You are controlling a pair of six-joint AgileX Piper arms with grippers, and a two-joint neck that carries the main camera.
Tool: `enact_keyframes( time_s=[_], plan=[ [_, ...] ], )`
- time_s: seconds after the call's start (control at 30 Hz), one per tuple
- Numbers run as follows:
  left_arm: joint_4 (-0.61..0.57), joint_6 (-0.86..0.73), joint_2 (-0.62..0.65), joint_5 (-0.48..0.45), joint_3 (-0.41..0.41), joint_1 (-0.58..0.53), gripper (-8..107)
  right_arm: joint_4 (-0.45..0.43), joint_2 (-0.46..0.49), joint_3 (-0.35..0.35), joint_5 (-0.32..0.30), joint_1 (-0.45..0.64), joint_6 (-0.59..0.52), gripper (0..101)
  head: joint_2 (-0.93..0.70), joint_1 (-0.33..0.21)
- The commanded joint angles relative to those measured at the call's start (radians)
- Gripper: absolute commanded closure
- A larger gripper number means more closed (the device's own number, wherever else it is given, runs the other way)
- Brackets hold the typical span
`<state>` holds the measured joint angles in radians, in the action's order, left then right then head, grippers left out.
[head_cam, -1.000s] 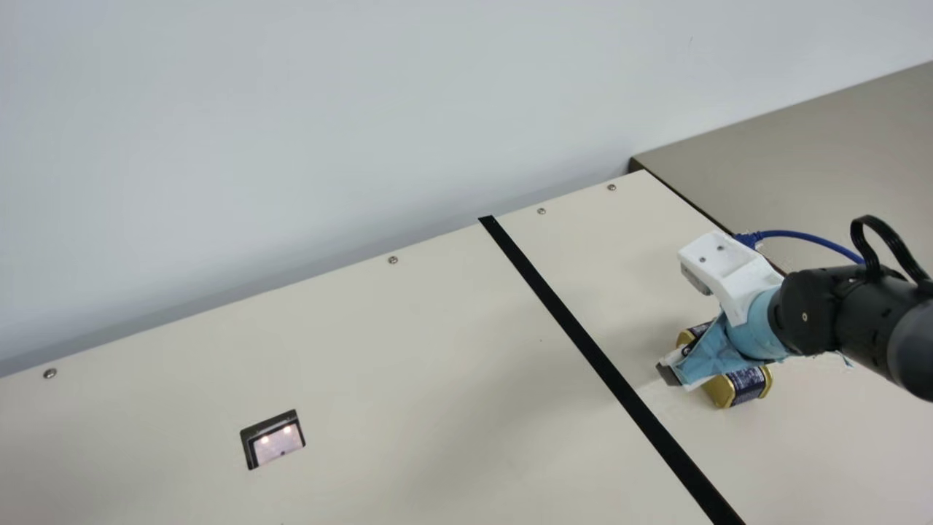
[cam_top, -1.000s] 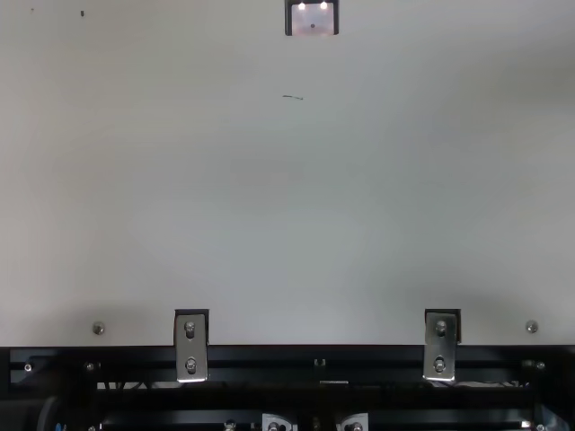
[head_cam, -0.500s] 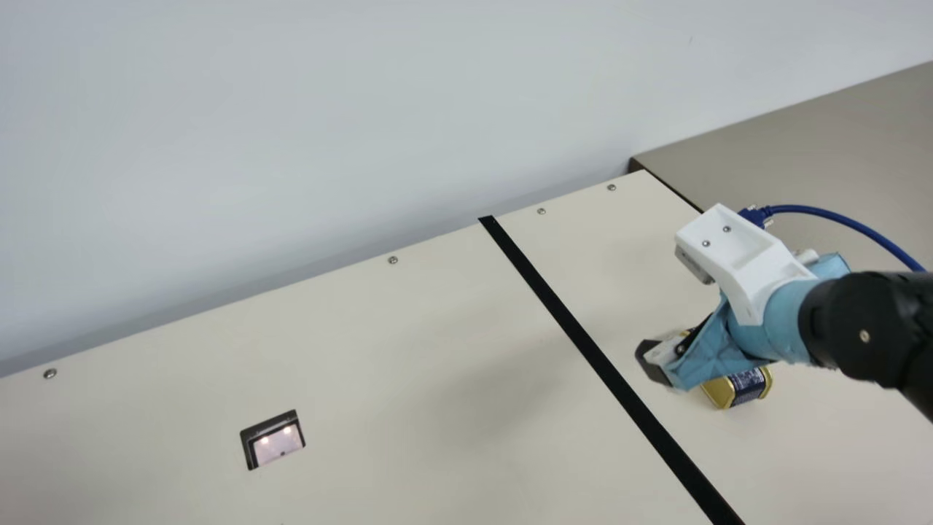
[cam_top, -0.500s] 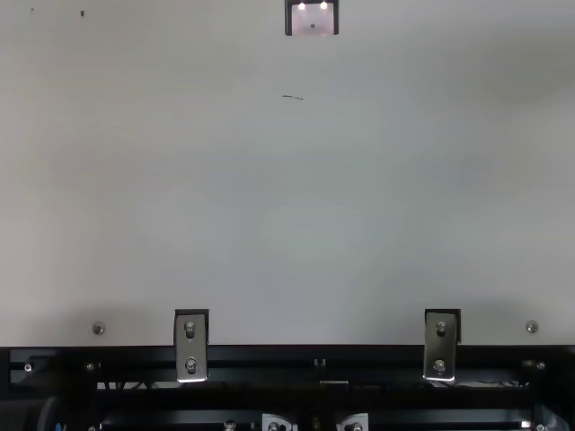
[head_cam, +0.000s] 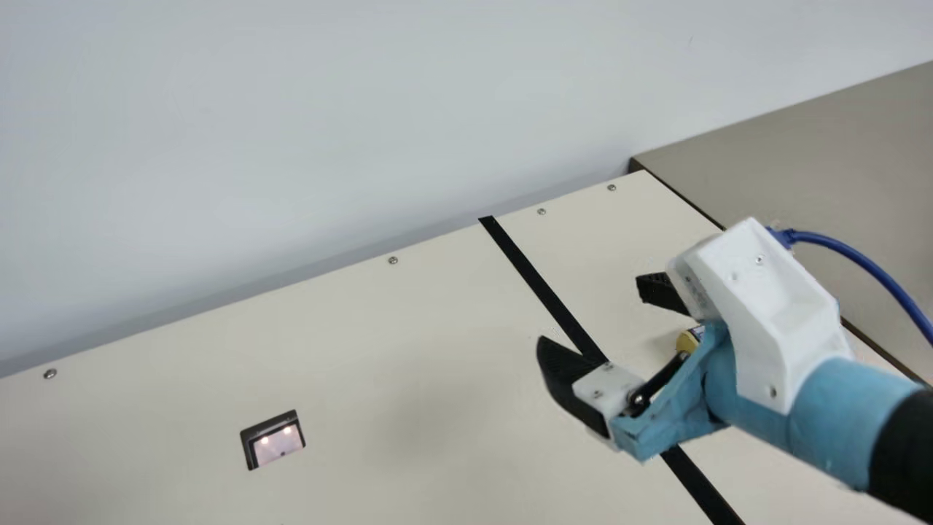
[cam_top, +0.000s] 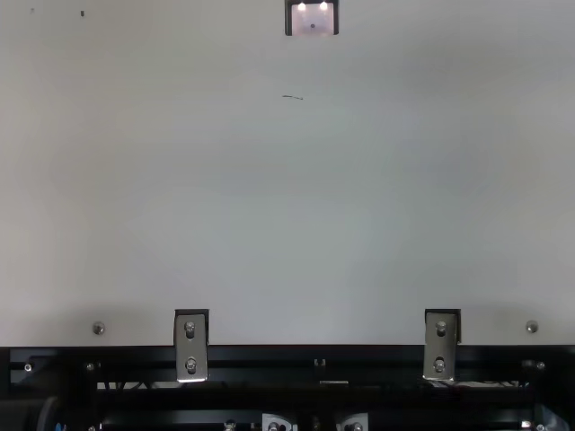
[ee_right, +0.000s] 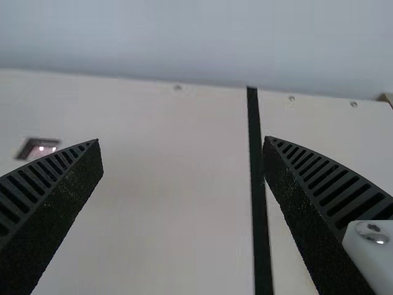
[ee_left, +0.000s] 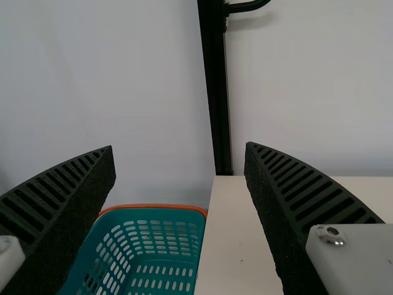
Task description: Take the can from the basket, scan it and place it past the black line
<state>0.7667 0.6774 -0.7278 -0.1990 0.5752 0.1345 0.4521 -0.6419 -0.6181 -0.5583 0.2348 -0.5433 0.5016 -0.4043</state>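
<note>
In the left wrist view, we see our left gripper (ee_left: 179, 146) with its black ribbed fingers spread wide and nothing between their pads; it looks out nearly level at a pale wall. Beyond the fingers stands a teal plastic basket (ee_left: 153, 212) with slotted sides, beside the cream tabletop (ee_left: 230, 246). Farther off we see an upright black post (ee_left: 216, 98).

In the main view, we have, from left to right, a small scanner window (head_cam: 277, 443) with a dark frame and pinkish glass, set into the tabletop, then a straight black line (head_cam: 538, 284) running slantwise across it. To the right of that line, past it, a gold and dark-blue can (head_cam: 686, 341) is on the table, mostly hidden behind our right gripper (head_cam: 589, 309).

This gripper is held above the table, its ribbed fingers spread well apart and empty; in our sight the nearer one overlaps the line, the other is to its right. Our black right arm (head_cam: 904, 452) slants in from the lower right, its end wrapped in light-blue material (head_cam: 824, 408) under a white camera bracket (head_cam: 773, 292), from which a blue cable (head_cam: 875, 274) curves away rightward.
</note>
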Motion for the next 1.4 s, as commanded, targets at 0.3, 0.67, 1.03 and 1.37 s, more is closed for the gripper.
enact_keyframes(
  time_s=[0.3,0.67,1.03,1.37],
  plan=[
    [0.000,0.000,0.000,0.000,0.000,0.000,9,0.135,0.377,0.221,0.036,0.076,0.140,0,0.016,-0.032],
    [-0.057,-0.057,-0.029,0.030,0.055,0.021,9,0.135,0.381,0.223,0.033,0.076,0.141,0,0.016,-0.032],
    [-0.220,-0.110,-0.021,0.017,0.068,-0.042,9,0.135,0.381,0.223,0.033,0.076,0.141,0,0.016,-0.032],
    [-0.370,-0.148,0.132,-0.052,-0.123,-0.013,9,0.135,0.381,0.223,0.033,0.076,0.141,0,0.016,-0.032]
  ],
)
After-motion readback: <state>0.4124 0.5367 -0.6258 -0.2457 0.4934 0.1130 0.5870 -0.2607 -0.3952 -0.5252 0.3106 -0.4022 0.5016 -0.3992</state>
